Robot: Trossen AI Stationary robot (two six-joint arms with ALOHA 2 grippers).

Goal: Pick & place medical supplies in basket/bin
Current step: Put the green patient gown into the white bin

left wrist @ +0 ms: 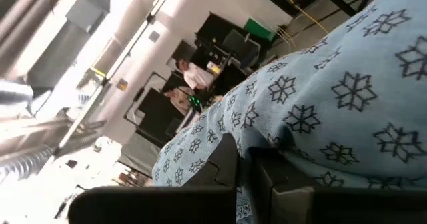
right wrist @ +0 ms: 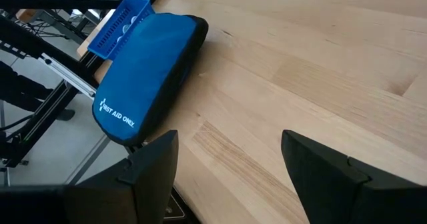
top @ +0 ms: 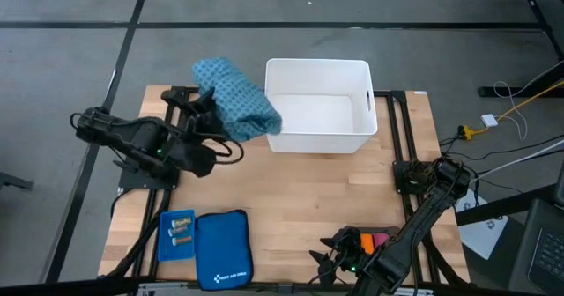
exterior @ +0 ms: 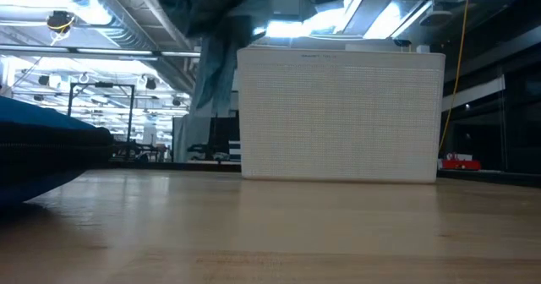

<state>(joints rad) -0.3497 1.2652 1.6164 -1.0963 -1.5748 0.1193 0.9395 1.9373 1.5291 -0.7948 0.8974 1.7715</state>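
Note:
The teal snowflake-patterned cloth bundle [top: 236, 98] is held up by my left gripper [top: 211, 111] just left of the white tub [top: 361, 133], and its edge overlaps the tub's left rim from above. In the low view the cloth [exterior: 213, 39] hangs left of the tub [exterior: 338, 115], off the table. My right gripper [right wrist: 230, 164] is open low over the table's near edge, touching nothing. An orange cylinder [top: 365, 240] and a pink block [top: 381, 240] lie beside the right arm. Yellowish vials [top: 181, 234] sit in a small blue tray. My left gripper is shut on the cloth bundle, pinching a bunched part of it [left wrist: 267, 141] between its two fingers [left wrist: 223, 167]. The fingers reach in about level from the table's left. The bundle is lifted clear of the table, its loose end hanging below; whether it touches the tub's rim I cannot tell.
A large blue zip pouch with white lettering [top: 222, 247] [right wrist: 147, 71] lies at the near edge, the blue tray [right wrist: 120, 24] next to it on its left. Bare wood lies between the pouch and the tub. Two people sit far off in the room [left wrist: 193, 74].

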